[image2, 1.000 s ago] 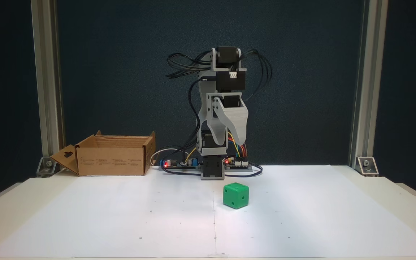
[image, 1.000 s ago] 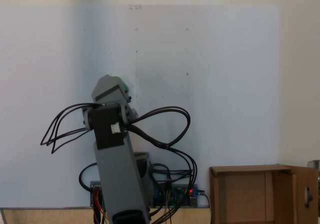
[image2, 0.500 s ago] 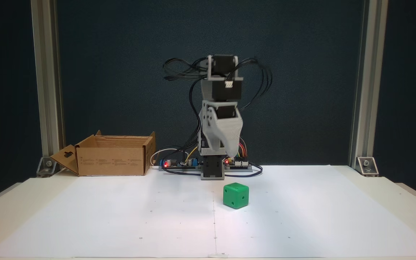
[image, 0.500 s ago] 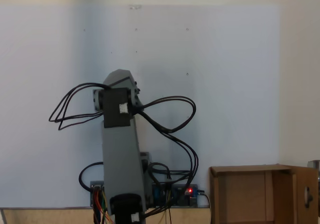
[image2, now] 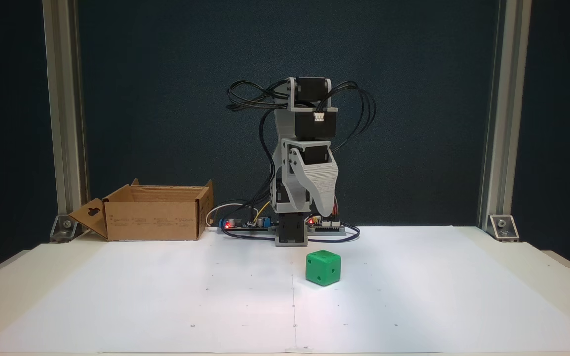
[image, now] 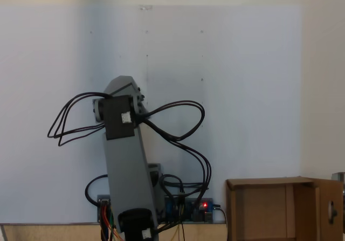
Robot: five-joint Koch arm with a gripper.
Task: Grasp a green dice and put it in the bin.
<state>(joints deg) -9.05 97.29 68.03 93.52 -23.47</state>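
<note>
Front fixed view: gripper hangs tip-down from the folded arm, above the table and just in front of the arm's base. One broad grey jaw faces the camera and partly hides the other, but I can tell that the jaws are part open. Nothing visible between them.

Green dice sits on the white sheet, below the gripper tip and toward the camera, apart from it, not touched. Open sheet all around the dice; bare paper runs from it to the near edge and out to both sides.

Cardboard box stands well off to the left of the gripper in this view, at the back edge of the table, top open, one flap folded outward. Metal posts at both back corners stand well clear of the gripper.

Dice: bright green, rounded corners, dark pips on two faces, one corner turned toward the camera.

High fixed view: arm covers the dice; box at lower right, bare sheet beyond the arm.
</note>
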